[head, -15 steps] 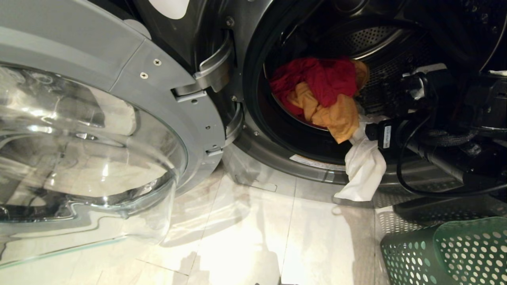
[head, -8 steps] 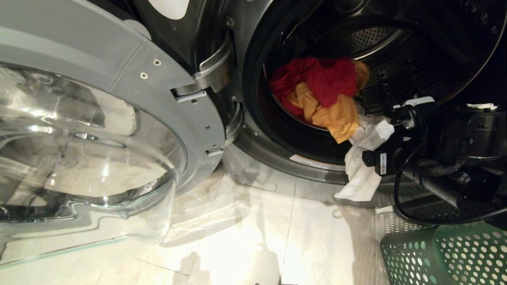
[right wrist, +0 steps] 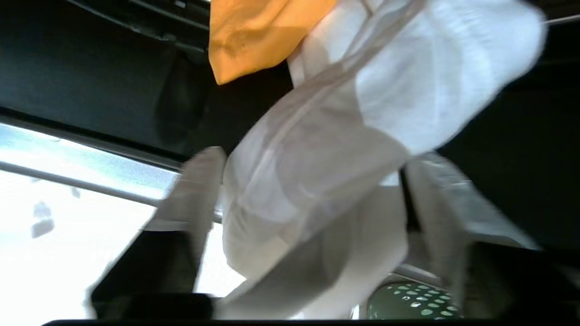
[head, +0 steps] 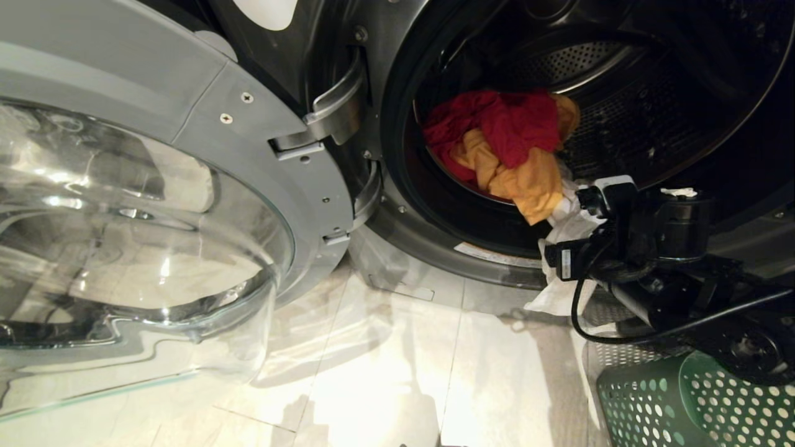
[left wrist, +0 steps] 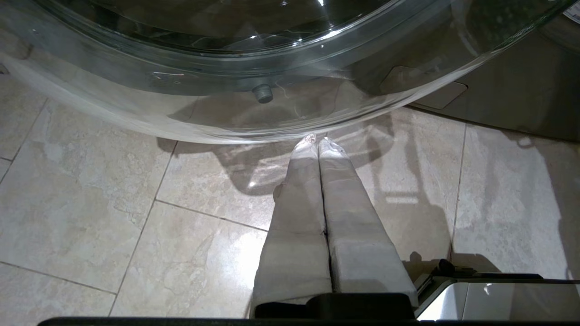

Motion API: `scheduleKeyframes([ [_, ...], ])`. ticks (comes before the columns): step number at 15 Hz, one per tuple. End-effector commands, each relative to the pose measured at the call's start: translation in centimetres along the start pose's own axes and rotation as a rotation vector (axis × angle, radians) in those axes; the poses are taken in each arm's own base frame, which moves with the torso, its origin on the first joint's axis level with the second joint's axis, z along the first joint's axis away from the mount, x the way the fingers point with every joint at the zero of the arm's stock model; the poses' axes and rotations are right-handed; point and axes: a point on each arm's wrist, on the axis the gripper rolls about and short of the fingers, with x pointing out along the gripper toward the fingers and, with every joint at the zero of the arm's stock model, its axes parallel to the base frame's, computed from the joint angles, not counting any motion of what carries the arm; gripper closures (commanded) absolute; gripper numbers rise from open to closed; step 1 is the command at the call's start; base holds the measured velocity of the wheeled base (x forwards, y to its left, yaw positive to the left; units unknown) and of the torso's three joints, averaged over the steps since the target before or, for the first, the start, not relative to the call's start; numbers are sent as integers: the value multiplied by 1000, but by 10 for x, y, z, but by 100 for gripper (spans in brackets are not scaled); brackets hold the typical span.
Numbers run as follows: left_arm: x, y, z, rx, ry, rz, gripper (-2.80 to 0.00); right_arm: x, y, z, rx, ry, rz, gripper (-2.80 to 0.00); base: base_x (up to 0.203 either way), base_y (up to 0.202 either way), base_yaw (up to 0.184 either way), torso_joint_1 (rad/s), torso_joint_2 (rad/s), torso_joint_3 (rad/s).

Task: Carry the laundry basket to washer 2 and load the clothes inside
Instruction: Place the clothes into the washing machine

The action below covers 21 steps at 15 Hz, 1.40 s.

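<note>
Right pincer (right wrist: 312,213) at lower rim of washer (head: 435,242) opening, fingers spread wide either side of white garment (right wrist: 344,149), not yet clamped. Garment hangs over rim toward floor (head: 404,372); red and orange clothes (head: 503,155) already in drum. Basket (head: 695,403) on floor just beside washer. Advice: close on thick bunched part, lift clear of rim, push deep before release. Left pincer (left wrist: 317,145) closed, empty, parked under open door (left wrist: 253,68).

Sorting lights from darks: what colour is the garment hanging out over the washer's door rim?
White garment; clearest in the right wrist view.
</note>
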Motion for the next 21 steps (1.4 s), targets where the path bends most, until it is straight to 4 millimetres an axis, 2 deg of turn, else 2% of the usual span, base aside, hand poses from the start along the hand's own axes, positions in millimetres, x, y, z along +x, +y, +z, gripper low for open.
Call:
scheduleKeyframes([
  [1,1,0,-2,0,7,1,0,9,4,-7,-11,19,-2,0,0,0,0,0,0,0],
  [3,1,0,-2,0,7,1,0,13,6,-4,-8,10,-2,0,0,0,0,0,0,0],
  [5,1,0,-2,0,7,1,0,22,10,12,17,-46,-6,0,0,0,0,0,0,0],
  [8,1,0,-2,0,7,1,0,42,18,66,66,-252,-18,0,0,0,0,0,0,0],
  [10,1,0,-2,0,7,1,0,62,28,79,17,-372,-24,0,0,0,0,0,0,0],
  [12,1,0,-2,0,7,1,0,67,31,89,-48,-535,-16,0,0,0,0,0,0,0],
  [15,1,0,-2,0,7,1,0,73,35,118,-74,-830,-25,0,0,0,0,0,0,0],
  [17,1,0,-2,0,7,1,0,85,41,121,-102,-954,-62,0,0,0,0,0,0,0],
  [19,1,0,-2,0,7,1,0,100,38,115,-136,-982,-70,0,0,0,0,0,0,0],
  [21,1,0,-2,0,7,1,0,110,36,121,-152,-1039,-74,0,0,0,0,0,0,0],
])
